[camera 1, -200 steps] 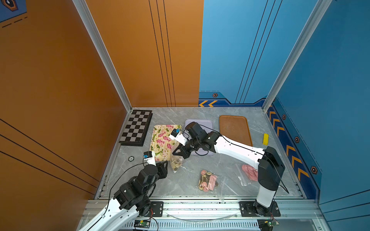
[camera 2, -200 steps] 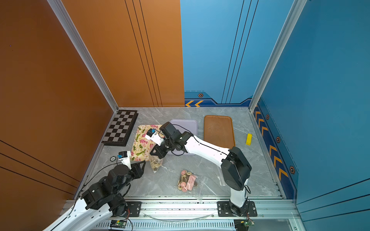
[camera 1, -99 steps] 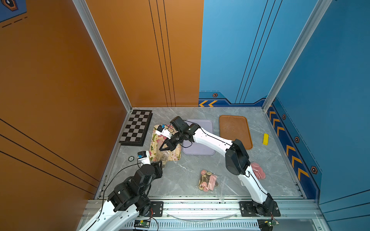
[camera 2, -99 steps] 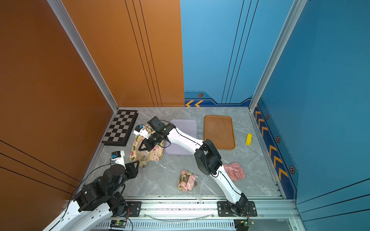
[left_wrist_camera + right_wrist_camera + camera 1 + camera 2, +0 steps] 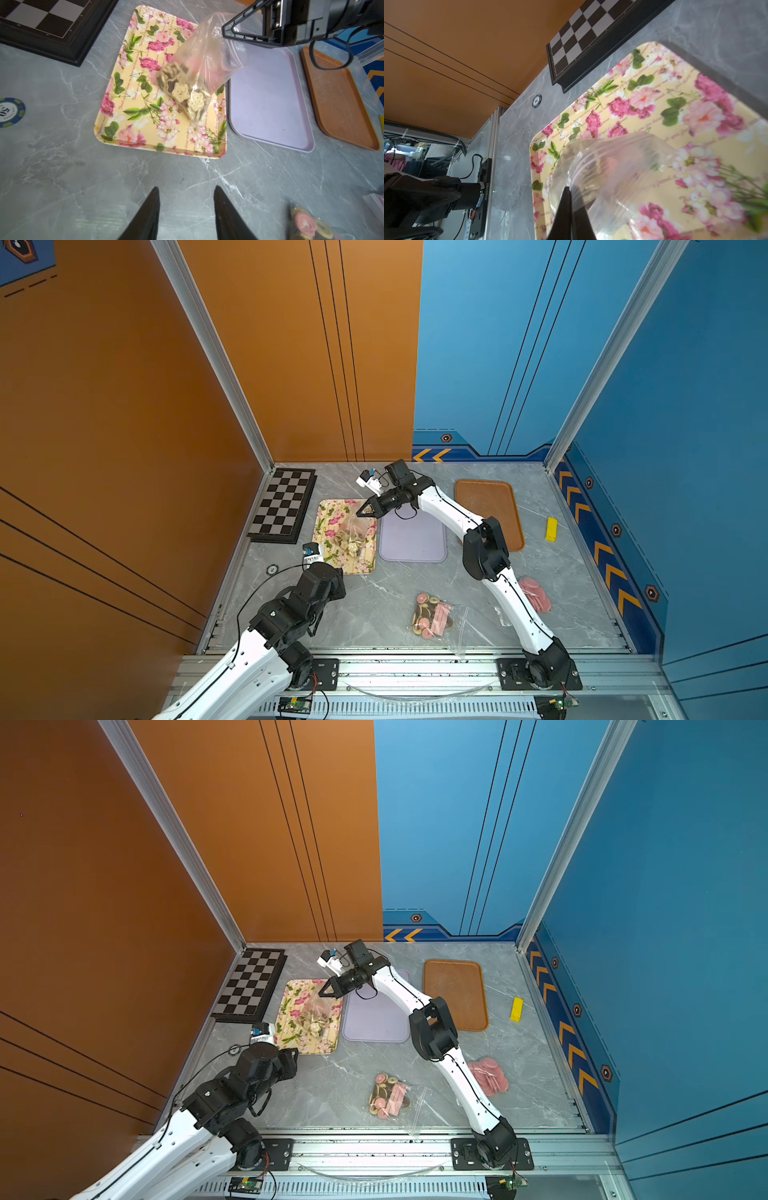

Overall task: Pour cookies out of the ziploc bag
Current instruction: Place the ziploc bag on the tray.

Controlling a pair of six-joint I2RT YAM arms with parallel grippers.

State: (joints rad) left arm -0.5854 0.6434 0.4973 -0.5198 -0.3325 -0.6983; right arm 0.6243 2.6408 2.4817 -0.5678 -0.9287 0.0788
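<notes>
My right gripper (image 5: 362, 512) is pinching the ziploc bag (image 5: 204, 62) near its zip edge above the floral tray (image 5: 116, 116), the cookies (image 5: 182, 91) bunched in its low corner, and my left gripper (image 5: 186, 187) hangs spread and empty, so I fear the film slipping free and the bag dropping unemptied

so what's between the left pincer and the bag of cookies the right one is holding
From the left pincer: bare grey tabletop, then the near end of the floral tray under the bag. The left wrist view shows it.
</notes>
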